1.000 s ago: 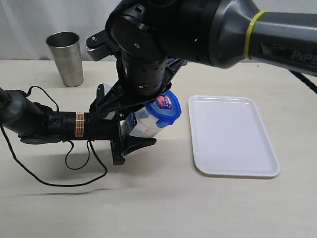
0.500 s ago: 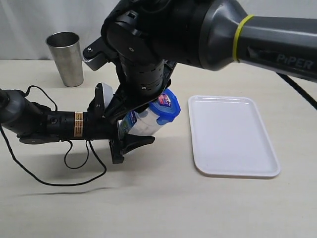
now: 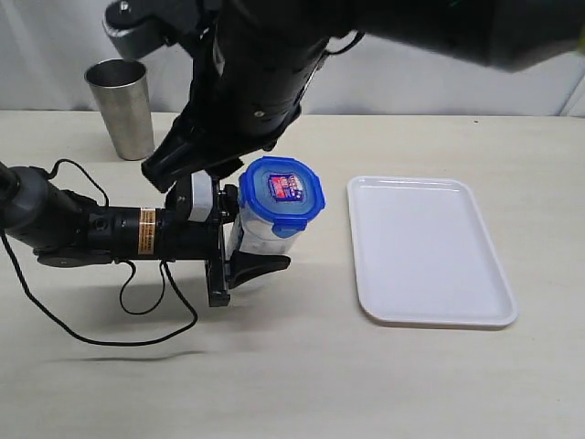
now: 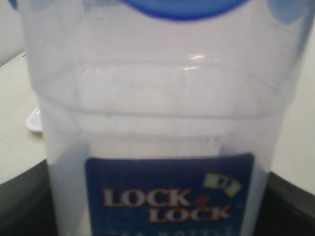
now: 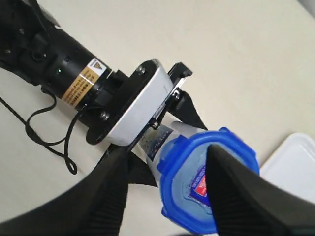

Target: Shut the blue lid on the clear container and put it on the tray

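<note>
1. Up and away from the blue lid (image 3: 281, 189) has gone my right arm since a second ago. Then it crowded over the lid and hid most of it. Now the whole top, with its red-and-blue sticker, shows in the exterior view.
2. My right pincer (image 5: 170, 152) stands wide, its two black fingers (image 5: 98, 196) spread apart above the lid, holding nothing.
3. My left pincer (image 3: 245, 230) is clamped on the clear container (image 3: 260, 240), one jaw on each side of its body. The container's wall and blue label (image 4: 167, 196) fill the left wrist view.
4. The lid sits on the container's mouth with one flap folded down the near side. Whether every flap is snapped I cannot tell.
5. The container leans slightly and is left of the tray (image 3: 430, 251), apart from it. Whether its base touches the table (image 3: 292, 384) I cannot tell.
6. The steel cup (image 3: 123, 105) stands at the back left, well apart from the container.
</note>
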### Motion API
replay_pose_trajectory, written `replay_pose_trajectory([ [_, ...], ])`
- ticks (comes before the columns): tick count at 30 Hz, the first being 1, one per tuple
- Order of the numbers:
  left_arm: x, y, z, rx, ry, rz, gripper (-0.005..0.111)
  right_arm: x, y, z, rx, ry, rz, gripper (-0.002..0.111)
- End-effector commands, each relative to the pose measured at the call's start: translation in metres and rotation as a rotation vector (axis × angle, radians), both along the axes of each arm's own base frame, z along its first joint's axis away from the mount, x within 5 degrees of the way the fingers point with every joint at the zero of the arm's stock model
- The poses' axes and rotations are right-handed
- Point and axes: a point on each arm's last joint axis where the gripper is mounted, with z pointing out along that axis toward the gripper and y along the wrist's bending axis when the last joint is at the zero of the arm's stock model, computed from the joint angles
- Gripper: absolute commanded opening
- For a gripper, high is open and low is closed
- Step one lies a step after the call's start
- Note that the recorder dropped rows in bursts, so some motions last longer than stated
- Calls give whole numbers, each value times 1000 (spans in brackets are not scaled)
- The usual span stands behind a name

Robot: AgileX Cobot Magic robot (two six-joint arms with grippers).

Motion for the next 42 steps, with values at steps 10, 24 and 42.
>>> replay_pose_trajectory([
  [10, 2, -2, 7, -54, -23, 7, 0, -58, -82, 35, 56, -146, 5, 5],
  [24, 2, -2, 7, -53, -21, 5, 0, -159, -201, 43, 451, -347, -20, 5],
  [42, 3, -2, 8, -62, -17, 26, 0, -240, -279, -38, 983, -729, 166, 4],
])
